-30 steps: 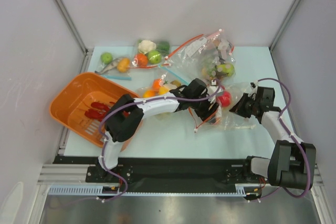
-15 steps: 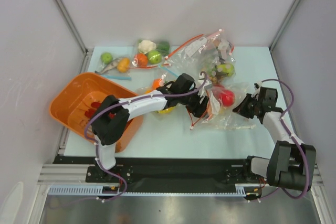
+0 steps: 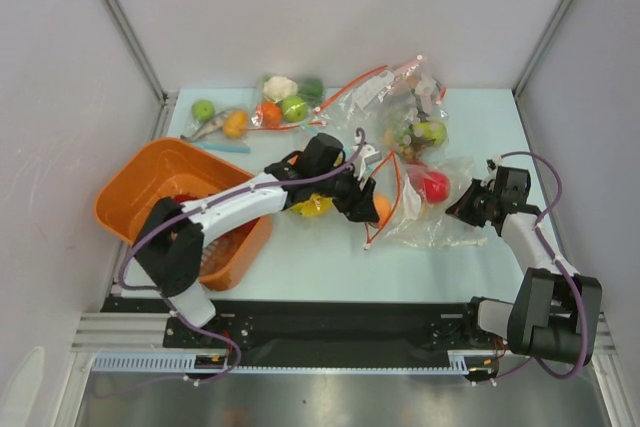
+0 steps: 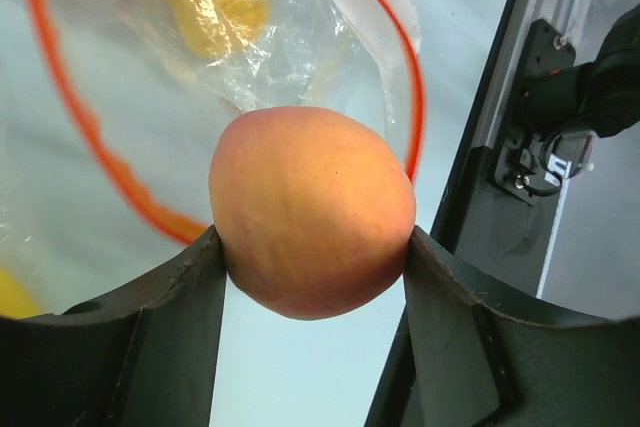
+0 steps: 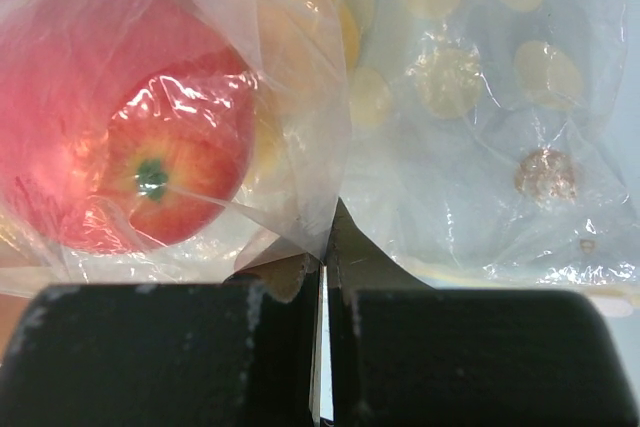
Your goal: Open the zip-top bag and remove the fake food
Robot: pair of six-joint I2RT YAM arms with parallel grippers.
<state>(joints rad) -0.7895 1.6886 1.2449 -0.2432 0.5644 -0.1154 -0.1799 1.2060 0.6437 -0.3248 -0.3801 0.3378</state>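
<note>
Left fingers (image 4: pixel 150 332) pinch peach fruit (image 4: pixel 312 212), zip-top bag (image 4: pixel 300 47) mouth just beyond them; right fingers (image 5: pixel 180 347) pressed together on bag film. Lift fruit clear without snagging zip

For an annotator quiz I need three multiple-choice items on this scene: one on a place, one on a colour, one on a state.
1. Where is the glossy red plastic apple? A in the orange basket; B inside the crinkly clear zip-top bag; C on the table.
2. What colour is that bag's zip strip? A blue; B green; C orange-red.
3. What do the fingers of the left gripper hold? A nothing; B a peach-orange toy fruit; C the bag's edge.
Answers: B, it shows through the plastic; C, the strip rims the mouth; B, the fruit sits pinched between them.
</note>
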